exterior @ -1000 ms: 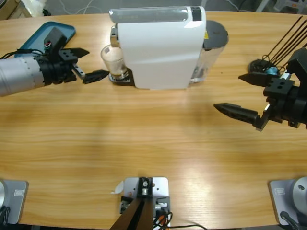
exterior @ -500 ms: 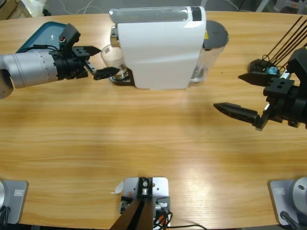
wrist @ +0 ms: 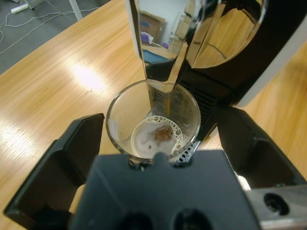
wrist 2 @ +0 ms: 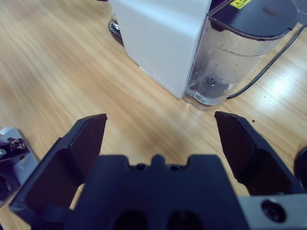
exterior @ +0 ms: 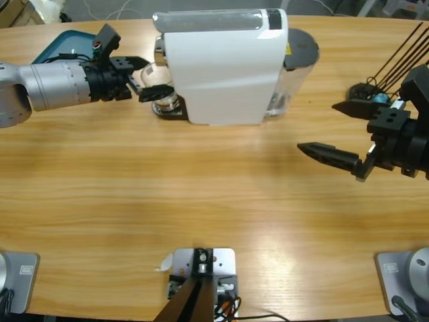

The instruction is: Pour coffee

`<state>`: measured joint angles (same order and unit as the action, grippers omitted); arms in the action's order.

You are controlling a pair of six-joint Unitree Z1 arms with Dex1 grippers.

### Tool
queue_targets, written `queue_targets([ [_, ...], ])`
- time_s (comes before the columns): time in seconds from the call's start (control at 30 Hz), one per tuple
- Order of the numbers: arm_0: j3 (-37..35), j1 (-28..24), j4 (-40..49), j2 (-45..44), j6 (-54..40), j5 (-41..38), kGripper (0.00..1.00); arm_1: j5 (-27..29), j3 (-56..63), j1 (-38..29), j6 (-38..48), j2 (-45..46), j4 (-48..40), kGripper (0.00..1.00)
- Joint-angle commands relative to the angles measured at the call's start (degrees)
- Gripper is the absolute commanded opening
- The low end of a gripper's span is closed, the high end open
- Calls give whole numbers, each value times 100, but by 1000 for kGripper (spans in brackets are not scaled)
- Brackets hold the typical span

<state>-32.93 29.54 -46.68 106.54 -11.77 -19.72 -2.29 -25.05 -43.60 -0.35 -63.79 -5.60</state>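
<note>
A clear glass (exterior: 163, 79) stands on the black drip tray (exterior: 175, 111) under the spout of the white coffee machine (exterior: 221, 67). The left wrist view shows the glass (wrist: 153, 110) from above, with a shallow layer of brown, foamy coffee (wrist: 160, 134) at its bottom. My left gripper (exterior: 153, 77) is open, one jaw on each side of the glass (wrist: 160, 120); I cannot tell if they touch it. My right gripper (exterior: 316, 127) hangs open and empty over the table to the right of the machine, and its own view (wrist 2: 163, 129) faces the machine (wrist 2: 158, 38).
The machine's clear water tank (exterior: 295, 67) with a dark lid sits on its right side (wrist 2: 235, 57). A teal tray (exterior: 64, 43) lies behind the left arm. A black wire rack (exterior: 375, 90) with a blue capsule (exterior: 380, 98) stands at the far right.
My left gripper has moved right and toward the machine, so its jaws now flank the glass. The right arm has not moved.
</note>
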Motion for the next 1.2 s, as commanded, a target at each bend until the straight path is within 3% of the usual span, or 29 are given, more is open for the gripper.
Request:
queue_targets([
  [0.03,-45,-43,149,245,179,-76,959,106,167,-72,-1,-186,-64,1000],
  [0.9,-136,-70,72,649,198,-129,954,106,167,-70,-9,-221,-82,1000],
  [1.2,-245,-167,72,705,184,-236,899,96,167,-56,-9,-256,-91,1000],
])
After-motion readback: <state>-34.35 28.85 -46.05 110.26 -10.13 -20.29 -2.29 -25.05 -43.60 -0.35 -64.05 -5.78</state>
